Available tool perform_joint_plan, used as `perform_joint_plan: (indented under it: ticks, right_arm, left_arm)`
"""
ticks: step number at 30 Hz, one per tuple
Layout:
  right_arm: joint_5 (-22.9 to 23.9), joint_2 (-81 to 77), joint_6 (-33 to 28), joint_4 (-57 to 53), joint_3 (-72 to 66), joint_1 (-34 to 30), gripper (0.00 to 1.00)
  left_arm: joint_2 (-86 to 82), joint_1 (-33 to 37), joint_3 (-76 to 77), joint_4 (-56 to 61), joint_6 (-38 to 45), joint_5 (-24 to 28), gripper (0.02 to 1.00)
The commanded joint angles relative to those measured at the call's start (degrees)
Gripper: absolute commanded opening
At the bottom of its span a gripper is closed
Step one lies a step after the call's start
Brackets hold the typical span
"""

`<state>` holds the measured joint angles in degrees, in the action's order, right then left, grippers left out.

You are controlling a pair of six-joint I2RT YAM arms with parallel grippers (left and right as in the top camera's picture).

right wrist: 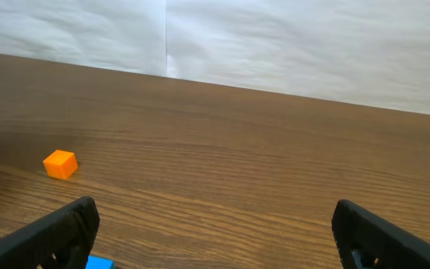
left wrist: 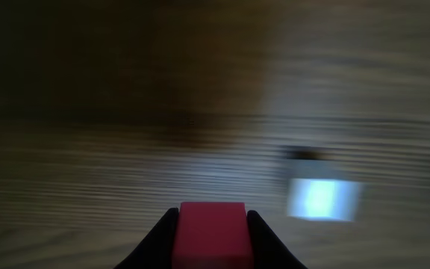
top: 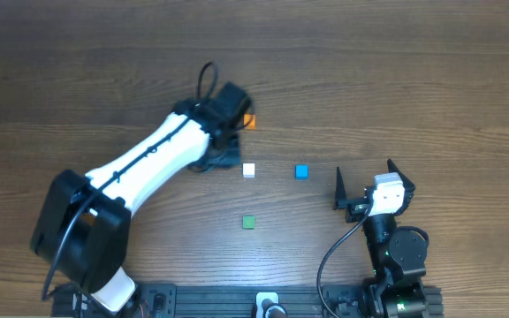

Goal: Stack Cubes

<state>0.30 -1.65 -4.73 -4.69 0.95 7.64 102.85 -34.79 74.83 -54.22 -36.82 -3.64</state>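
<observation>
My left gripper is shut on a red cube, held low over the wooden table. In the top view the left gripper sits just left of the white cube, which appears blurred a short way off in the left wrist view. An orange cube lies close behind the left wrist. A blue cube and a green cube lie apart on the table. My right gripper stands open and empty, to the right of the blue cube. From the right wrist I see the orange cube and an edge of the blue cube.
The wooden table stretches bare behind and to the right of the cubes. A white wall rises past the table's far edge in the right wrist view.
</observation>
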Motion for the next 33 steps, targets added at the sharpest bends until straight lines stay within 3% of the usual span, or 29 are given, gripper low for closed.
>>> perform_joint_plan:
  ticks: [1, 11, 33]
  right_arm:
    - [-0.48, 0.50, -0.07, -0.02, -0.44, -0.26, 0.993]
    - [-0.48, 0.50, -0.07, -0.02, -0.44, -0.26, 0.993]
    - [-0.48, 0.50, -0.07, -0.02, -0.44, -0.26, 0.991]
  left_arm:
    - [-1.55, -4.79, 4.94, -0.74, -6.25, -1.68, 0.088]
    - [3.72, -8.81, 6.95, -0.22, -9.09, -1.81, 0.080]
    - [9.44, -7.80, 6.95, 0.98, -10.16, -1.14, 0.077]
